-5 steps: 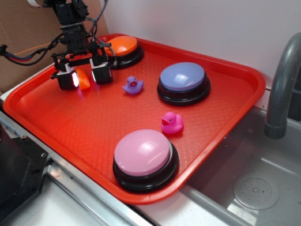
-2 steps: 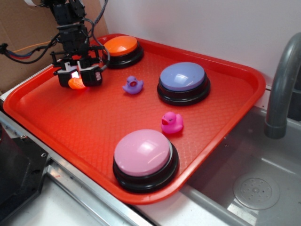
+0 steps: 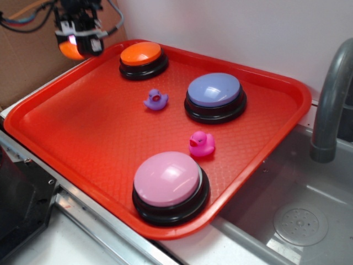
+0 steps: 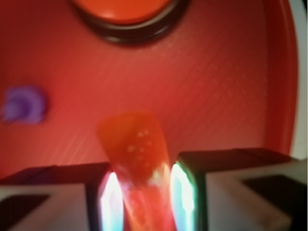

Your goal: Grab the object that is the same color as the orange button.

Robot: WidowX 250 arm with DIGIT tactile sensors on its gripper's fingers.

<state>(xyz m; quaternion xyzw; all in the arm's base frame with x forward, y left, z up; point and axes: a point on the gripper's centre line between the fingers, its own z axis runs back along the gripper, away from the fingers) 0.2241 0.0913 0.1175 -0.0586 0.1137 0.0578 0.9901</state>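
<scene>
Orange wedge (image 4: 137,159) sits clamped between the claw (image 3: 79,43) fingers.

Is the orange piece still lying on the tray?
No, the gripper holds the orange piece up in the air, above the tray's far left edge.

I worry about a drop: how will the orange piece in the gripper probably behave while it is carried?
The orange piece looks like smooth, tapered plastic, so it may slide out of the gripper. It seems stiff, keeping its shape between the fingers. Being small, it is probably light.
</scene>
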